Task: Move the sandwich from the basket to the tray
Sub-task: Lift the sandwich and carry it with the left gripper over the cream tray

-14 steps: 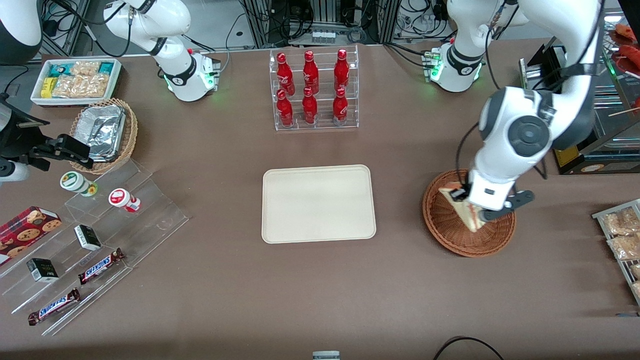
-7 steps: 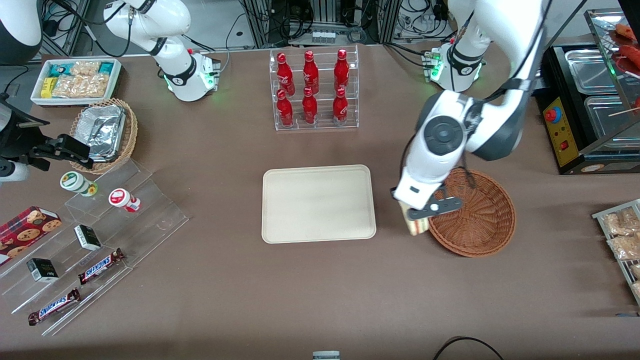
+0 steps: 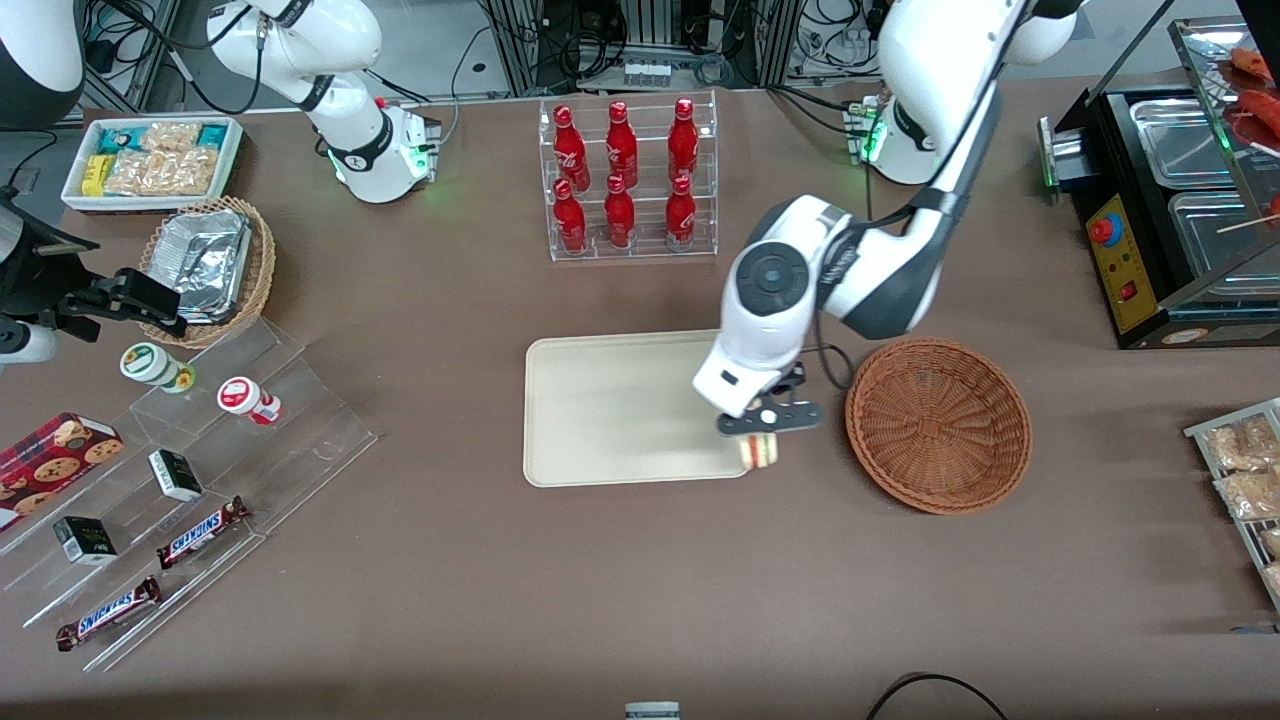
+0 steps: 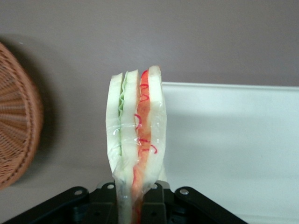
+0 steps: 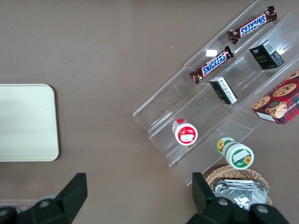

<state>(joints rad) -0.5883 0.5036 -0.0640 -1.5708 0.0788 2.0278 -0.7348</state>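
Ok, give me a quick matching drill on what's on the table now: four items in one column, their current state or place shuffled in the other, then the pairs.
Items:
1. sandwich
2. basket
3. tray
4. gripper

States:
A. lies bare on the table, nothing on it
B. held upright, cut edge showing red and green filling
C. round wicker, nothing in it
D. hangs over the tray's corner nearest the basket, fingers shut on the sandwich

Pairs: 1-B, 2-C, 3-A, 4-D
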